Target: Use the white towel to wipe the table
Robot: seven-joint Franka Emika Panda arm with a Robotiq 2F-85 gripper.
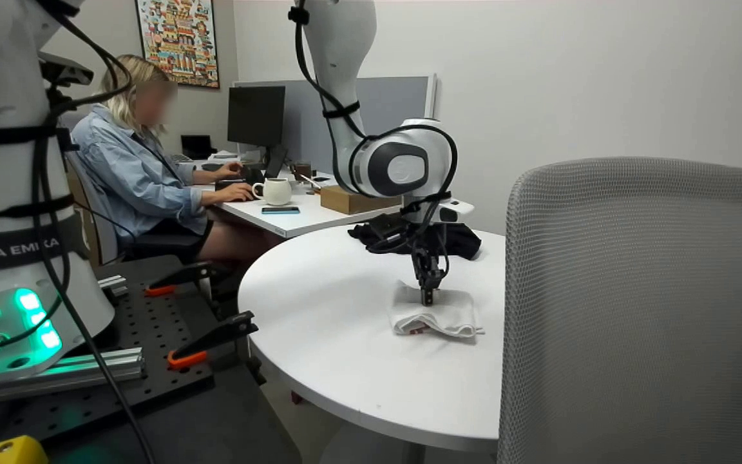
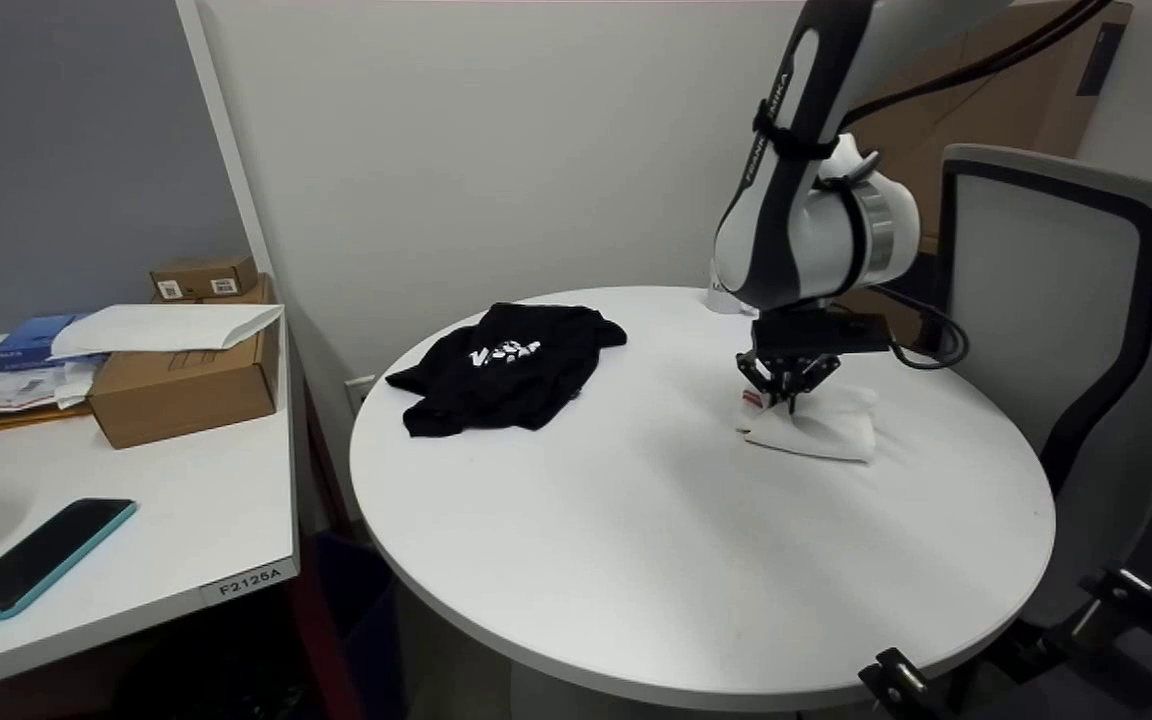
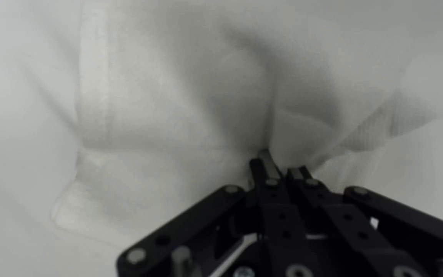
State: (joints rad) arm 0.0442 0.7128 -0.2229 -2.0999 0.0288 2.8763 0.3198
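Pinching a fold of the white towel [image 1: 449,314], which lies on the round table, the hand [image 3: 282,165] is all but closed; grasping looks done, but how much wiping remains I cannot tell.

A grey mesh chair [image 1: 641,309], cut off at an exterior view's edge, hides part of a round white table [image 1: 345,351].

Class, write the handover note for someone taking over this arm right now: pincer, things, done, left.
Pincer: shut, pinching a fold of the white towel.
Towel: lying loosely folded on the round table, apart from the black shirt.
Done: towel gripped; whether any wiping has happened, these pictures can't tell.
Left: likely slide the towel over the table, then let go.
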